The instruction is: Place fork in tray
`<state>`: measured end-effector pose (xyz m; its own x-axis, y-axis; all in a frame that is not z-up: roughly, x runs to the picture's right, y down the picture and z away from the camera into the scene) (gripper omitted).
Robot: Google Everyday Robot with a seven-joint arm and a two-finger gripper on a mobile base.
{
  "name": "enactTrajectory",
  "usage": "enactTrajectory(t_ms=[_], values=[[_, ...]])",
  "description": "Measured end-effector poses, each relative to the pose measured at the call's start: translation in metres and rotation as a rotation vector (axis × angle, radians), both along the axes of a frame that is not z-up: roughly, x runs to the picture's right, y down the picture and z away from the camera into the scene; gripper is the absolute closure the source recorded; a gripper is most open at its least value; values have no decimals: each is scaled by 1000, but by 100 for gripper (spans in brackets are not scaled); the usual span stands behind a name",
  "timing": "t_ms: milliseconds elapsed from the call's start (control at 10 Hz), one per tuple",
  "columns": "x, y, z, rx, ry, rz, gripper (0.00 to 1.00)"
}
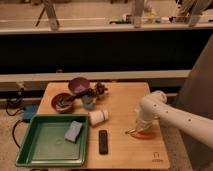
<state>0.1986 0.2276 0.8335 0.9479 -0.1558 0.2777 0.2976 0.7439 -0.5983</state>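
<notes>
The green tray lies at the table's front left with a blue-grey sponge inside it. My gripper points down at the right side of the table, far from the tray, and it is shut. It touches down where an orange carrot-like piece and a yellowish flat piece lie. I cannot make out the fork, and I cannot tell whether anything is held.
A black bar and a white cup on its side lie between tray and gripper. At the back left are a purple bowl, a reddish bowl, a small blue cup and a dark item. The table's right edge is close to the arm.
</notes>
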Motion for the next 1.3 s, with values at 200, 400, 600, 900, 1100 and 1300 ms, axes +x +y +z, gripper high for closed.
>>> enactTrajectory(t_ms=[200,400,600,900,1100,1300], values=[[-3,-20,-18,18,9,13,99],[-3,-25,-25,21,20,15,99],[-8,-30,-30,30,24,15,99],[-27,-52,-53,48,25,6,99],[-28,-54,-58,49,34,8,99],[-41,-65,-63,64,28,3,99]])
